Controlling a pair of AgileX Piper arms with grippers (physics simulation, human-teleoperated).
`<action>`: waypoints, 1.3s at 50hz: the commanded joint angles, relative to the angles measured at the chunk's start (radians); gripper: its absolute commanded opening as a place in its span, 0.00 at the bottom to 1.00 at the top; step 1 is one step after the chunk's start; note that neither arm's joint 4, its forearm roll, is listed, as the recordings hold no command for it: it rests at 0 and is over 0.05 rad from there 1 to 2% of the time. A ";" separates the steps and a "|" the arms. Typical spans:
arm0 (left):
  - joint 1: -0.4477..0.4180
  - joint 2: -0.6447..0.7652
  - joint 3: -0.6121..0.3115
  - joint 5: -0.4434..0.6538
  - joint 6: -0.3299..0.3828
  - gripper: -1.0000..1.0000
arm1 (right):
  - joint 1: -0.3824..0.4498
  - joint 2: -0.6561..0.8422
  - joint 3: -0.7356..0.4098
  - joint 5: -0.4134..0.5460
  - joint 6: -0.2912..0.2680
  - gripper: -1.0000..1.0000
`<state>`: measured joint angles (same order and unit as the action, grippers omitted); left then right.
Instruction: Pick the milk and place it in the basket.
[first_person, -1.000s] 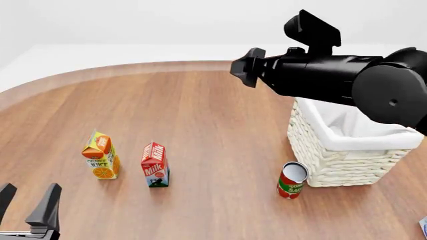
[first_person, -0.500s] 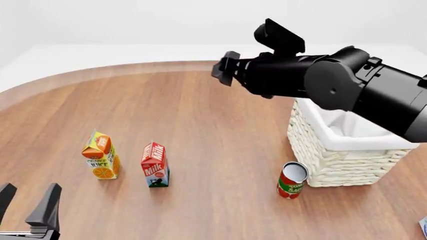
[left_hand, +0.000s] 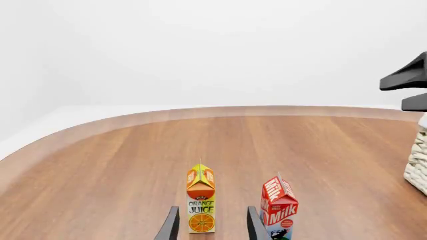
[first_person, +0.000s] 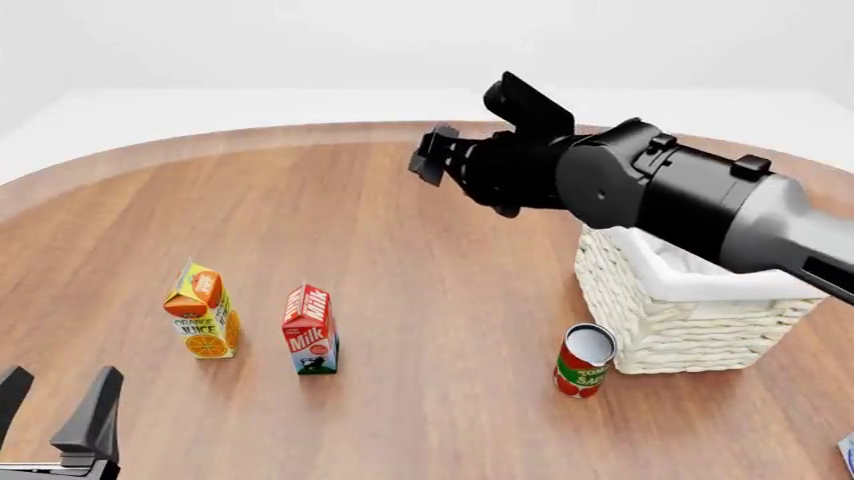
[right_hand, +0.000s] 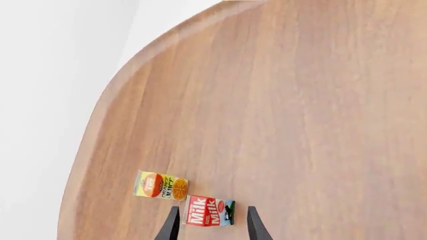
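The milk (first_person: 310, 330), a small carton with a red top and blue-green base, stands upright on the wooden table left of centre. It also shows in the left wrist view (left_hand: 279, 207) and the right wrist view (right_hand: 210, 211). The basket (first_person: 667, 315), cream wicker with white lining, stands at the right. My right gripper (first_person: 431, 158) is open and empty, high above the table's middle, far from the milk. Its fingers (right_hand: 172, 225) frame the distant milk. My left gripper (first_person: 54, 410) is open and empty at the near left corner, short of the cartons.
An orange juice carton (first_person: 203, 312) stands just left of the milk. A red tomato sauce can (first_person: 583, 360) stands in front of the basket's near left corner. My right arm (first_person: 667, 195) spans over the basket's far side. The table's curved edge (first_person: 160, 145) runs along the back.
My right arm has swung left, carrying its gripper from behind and left of the basket further left. The left gripper and all objects have stayed still.
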<state>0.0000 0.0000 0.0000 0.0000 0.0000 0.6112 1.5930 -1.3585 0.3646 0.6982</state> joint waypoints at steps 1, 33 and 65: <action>0.000 0.000 0.000 0.000 0.000 1.00 | 0.020 0.060 0.002 -0.031 0.044 1.00; 0.000 0.000 0.000 0.000 0.000 1.00 | 0.093 0.183 -0.075 -0.022 0.069 1.00; 0.000 0.000 0.000 0.000 0.000 1.00 | 0.137 0.317 -0.213 0.054 0.013 1.00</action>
<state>0.0000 0.0000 0.0000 0.0000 0.0000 0.7344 1.8747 -1.5328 0.3952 0.7310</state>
